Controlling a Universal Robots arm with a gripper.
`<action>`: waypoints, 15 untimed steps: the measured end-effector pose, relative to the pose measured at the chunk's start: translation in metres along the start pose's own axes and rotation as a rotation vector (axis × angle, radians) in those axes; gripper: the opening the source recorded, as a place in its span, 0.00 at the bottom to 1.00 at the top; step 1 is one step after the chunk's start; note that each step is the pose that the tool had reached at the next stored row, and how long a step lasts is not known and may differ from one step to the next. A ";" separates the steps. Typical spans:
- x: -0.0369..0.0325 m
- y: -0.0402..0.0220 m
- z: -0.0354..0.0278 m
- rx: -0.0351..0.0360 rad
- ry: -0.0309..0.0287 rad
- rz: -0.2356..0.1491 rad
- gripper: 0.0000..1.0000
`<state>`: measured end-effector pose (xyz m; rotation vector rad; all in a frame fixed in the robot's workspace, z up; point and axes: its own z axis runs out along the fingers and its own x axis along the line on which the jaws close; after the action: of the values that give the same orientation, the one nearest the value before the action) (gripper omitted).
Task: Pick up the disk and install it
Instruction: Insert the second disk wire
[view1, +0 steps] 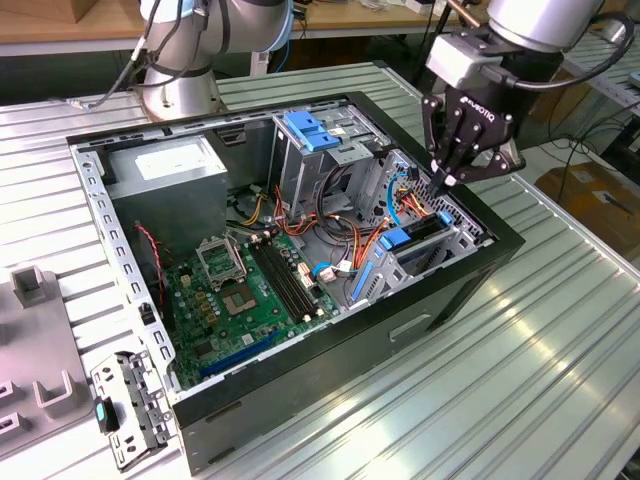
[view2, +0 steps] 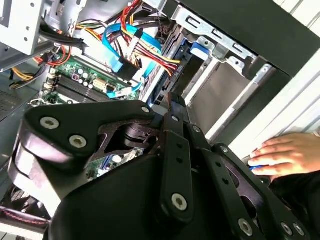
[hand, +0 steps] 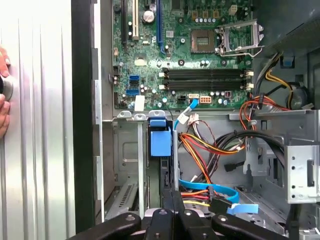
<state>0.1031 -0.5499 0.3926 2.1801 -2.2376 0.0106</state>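
The disk (view1: 424, 230) stands on edge in the drive bay at the open computer case's (view1: 505, 240) corner, on the exterior view's right. Its blue rail tab (hand: 161, 141) shows in both wrist views, along with its dark edge (view2: 186, 65). My gripper (view1: 440, 182) hangs over the far end of that bay, fingers shut together with nothing between them. The fingertips (hand: 173, 196) point down at the disk's slot; I cannot tell whether they touch it. The closed fingers (view2: 170, 107) lie along the bay in the second wrist view.
Inside the case are the green motherboard (view1: 245, 290), a grey power-supply box (view1: 165, 165), a metal drive cage with a blue latch (view1: 315, 130) and orange, red and blue cables (view1: 345, 225). A person's hand (view2: 285, 155) rests on the ribbed table beside the case. A loose bracket (view1: 125, 405) lies at the front.
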 end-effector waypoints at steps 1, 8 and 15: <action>-0.0004 0.0000 -0.0015 0.0000 0.0002 0.000 0.11; -0.0248 -0.0045 -0.0039 -0.0138 0.0148 0.000 0.11; -0.0394 -0.0068 -0.0041 -0.0492 0.0287 -0.001 0.11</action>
<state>0.1109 -0.5107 0.3960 2.1423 -2.1977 -0.0130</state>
